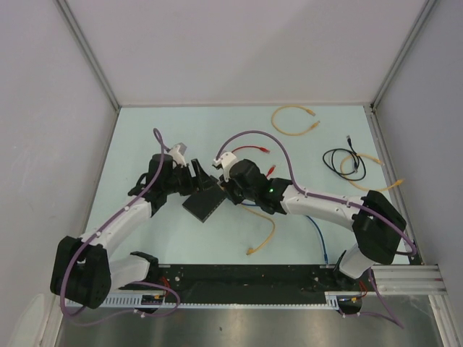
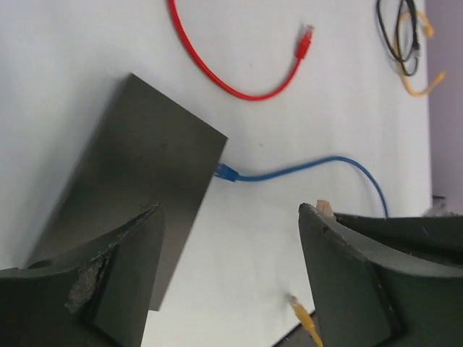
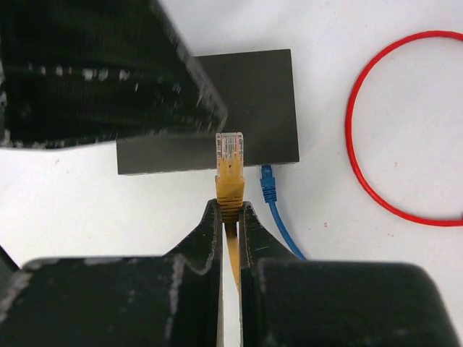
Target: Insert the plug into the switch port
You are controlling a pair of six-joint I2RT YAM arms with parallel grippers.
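your right pincer (image 3: 230,211) clamps the yellow plug (image 3: 230,170), its tip by the switch (image 3: 249,101) edge (left pincer (image 2: 230,215) gapes apart).

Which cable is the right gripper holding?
The yellow cable, pinched just behind its clear plug in the right gripper, aimed at the switch. The blue cable is plugged into the switch and the red cable lies loose.

There are one switch (image 1: 205,204) and six cables (image 3: 230,181).

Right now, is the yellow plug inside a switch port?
No, the yellow plug, pinched in the right gripper, shows its whole clear tip outside the switch.
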